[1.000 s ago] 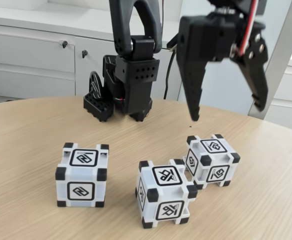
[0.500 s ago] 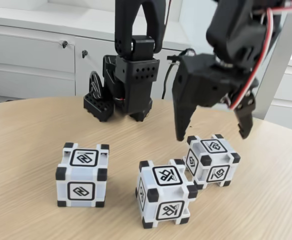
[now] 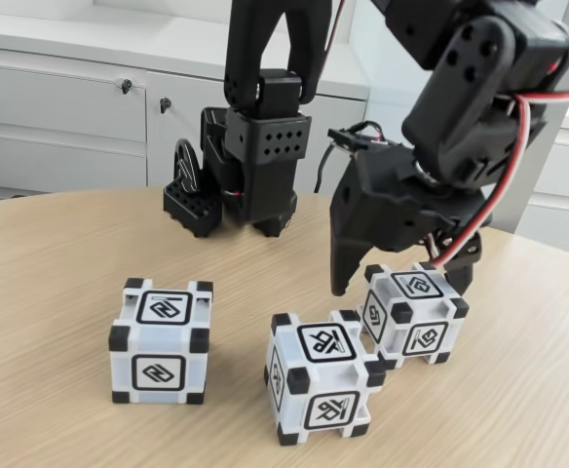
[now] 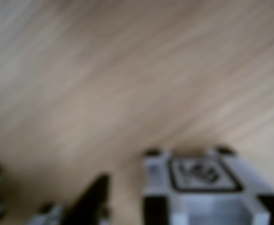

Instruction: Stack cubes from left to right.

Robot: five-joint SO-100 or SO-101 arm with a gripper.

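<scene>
On wooden tabletop [image 3: 51,292]: three white plastic cubes [image 3: 160,341] [image 3: 323,376] [image 3: 413,311], none stacked. Black gripper [image 3: 401,278] spread wide, empty, straddling rightmost cube.

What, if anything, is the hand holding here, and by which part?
Nothing is held. The hand is open, its fingers straddling the rightmost cube in the fixed view, one finger on its left side, not closed on it.

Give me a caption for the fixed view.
Open tool straddling the right cube; two more cubes wait.
</scene>
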